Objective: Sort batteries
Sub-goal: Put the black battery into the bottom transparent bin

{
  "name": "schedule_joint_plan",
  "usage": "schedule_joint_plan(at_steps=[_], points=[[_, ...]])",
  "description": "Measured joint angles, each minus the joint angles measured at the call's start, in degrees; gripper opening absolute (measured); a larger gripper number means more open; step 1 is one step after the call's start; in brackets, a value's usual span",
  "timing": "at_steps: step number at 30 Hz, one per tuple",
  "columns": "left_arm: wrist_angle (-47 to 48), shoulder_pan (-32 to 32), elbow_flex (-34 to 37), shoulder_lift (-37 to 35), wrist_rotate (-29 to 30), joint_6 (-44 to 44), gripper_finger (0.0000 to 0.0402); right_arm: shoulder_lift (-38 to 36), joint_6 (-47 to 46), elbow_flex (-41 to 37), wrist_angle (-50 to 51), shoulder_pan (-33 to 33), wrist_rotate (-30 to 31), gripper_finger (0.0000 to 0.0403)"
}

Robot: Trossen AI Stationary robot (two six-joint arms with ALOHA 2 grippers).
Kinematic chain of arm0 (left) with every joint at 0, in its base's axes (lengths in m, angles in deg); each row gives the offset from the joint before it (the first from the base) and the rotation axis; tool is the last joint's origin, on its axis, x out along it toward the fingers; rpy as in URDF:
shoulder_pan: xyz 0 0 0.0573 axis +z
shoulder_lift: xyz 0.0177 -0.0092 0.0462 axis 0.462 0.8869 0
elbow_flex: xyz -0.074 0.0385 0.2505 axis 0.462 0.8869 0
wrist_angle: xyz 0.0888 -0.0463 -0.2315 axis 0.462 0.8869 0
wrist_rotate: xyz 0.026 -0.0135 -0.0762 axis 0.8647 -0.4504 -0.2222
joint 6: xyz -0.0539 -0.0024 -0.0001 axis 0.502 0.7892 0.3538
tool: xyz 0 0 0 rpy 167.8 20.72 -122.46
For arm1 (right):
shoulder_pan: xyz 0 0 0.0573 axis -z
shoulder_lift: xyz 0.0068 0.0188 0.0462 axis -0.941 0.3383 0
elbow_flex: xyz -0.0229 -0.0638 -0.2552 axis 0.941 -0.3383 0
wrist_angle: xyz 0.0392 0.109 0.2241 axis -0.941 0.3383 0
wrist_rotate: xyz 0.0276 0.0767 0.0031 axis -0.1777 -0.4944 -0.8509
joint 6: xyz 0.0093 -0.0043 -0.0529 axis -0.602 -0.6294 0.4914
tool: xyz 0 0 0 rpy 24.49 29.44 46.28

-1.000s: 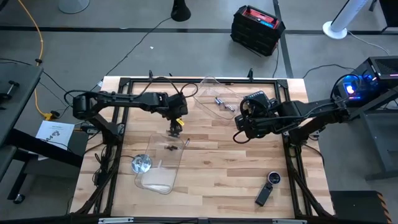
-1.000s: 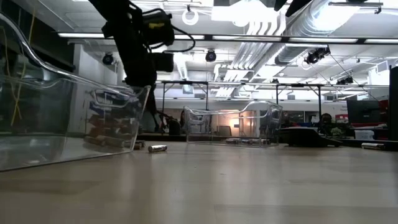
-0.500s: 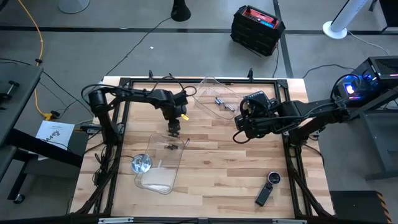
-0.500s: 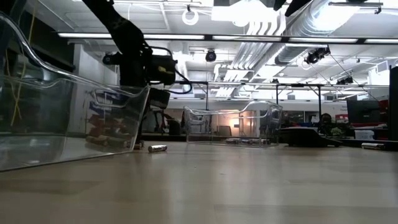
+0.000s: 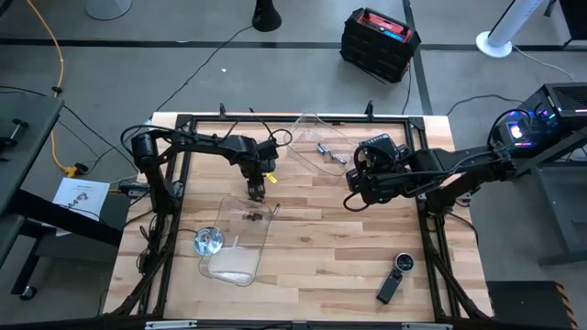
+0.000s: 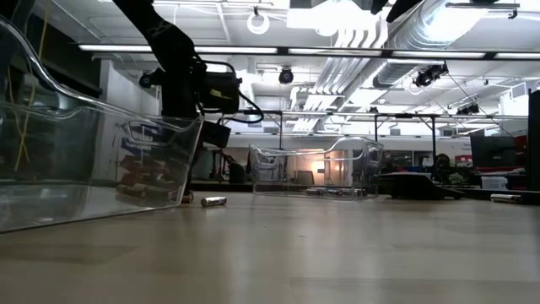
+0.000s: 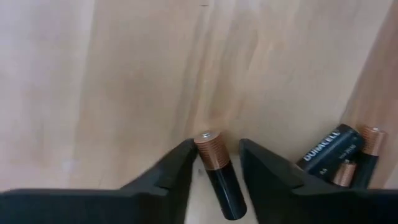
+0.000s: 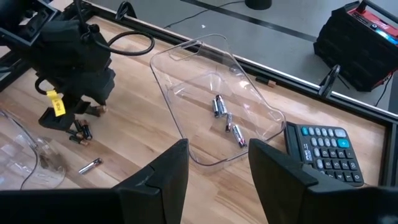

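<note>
Closing on a battery on the table

Hung waiting at the wooden table [image 5: 348, 247]'s right side: right gripper [image 8: 217, 163], fingers spread apart and empty. Hovered just beyond the near clear tray [image 5: 240, 240]: left gripper [image 7: 214, 163], closing around a dark copper-capped battery [image 7: 216, 171]. Lay beside it: more batteries [image 7: 342, 154].

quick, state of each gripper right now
Left gripper: part open, closing around a dark battery with a copper end.
Right gripper: open, holding nothing.
</note>
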Motion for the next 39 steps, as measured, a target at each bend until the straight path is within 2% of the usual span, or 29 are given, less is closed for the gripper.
schedule_joint_plan(at_steps=[3, 4, 8, 13, 16, 20, 23, 27, 33, 39], points=[[0.05, 0.09, 0.03, -0.08, 0.54, 1.32, 0.0038, 0.00, 0.04, 0.00, 0.05, 0.00, 0.40, 0.0161], [0.19, 0.09, 0.03, -0.36, 0.51, 1.47, 0.0029, 0.00, 0.04, 0.00, 0.05, 0.00, 0.46, 0.0161], [1.99, 0.19, -1.06, -2.68, 0.97, 1.42, 0.0029, 0.00, 0.09, 0.00, 0.08, 0.00, 0.50, 0.0161], [4.55, 0.66, -4.57, -9.68, -0.38, -2.16, 0.0028, 0.00, 0.05, 0.00, 0.08, 0.01, 0.72, 0.0161], [6.09, 0.65, -5.26, -16.79, -9.53, -4.07, 0.0028, 0.00, 0.02, 0.00, 0.08, 0.00, 0.72, 0.0161], [11.18, -0.55, -5.31, -27.10, -30.37, -3.49, 0.0028, 0.00, 0.08, 0.00, 0.07, 0.00, 0.72, 0.0161], [14.05, -2.55, -5.31, -34.44, -41.99, 1.11, 0.0028, 0.00, 0.11, 0.00, 0.08, 0.01, 0.73, 0.0161], [12.24, -6.79, -3.46, -42.96, -50.96, 11.47, 0.0028, 0.00, 0.15, 0.00, 0.08, 0.00, 0.72, 0.0161], [-0.54, -13.33, 2.57, -52.52, -51.92, 31.68, 0.0031, 0.00, 1.48, 0.00, 0.06, 0.00, 0.75, 0.0161], [-16.99, -17.99, 9.92, -57.40, -48.56, 47.21, 0.0031, 0.00, 2.14, 0.00, 0.08, 0.00, 0.92, 0.0161]])
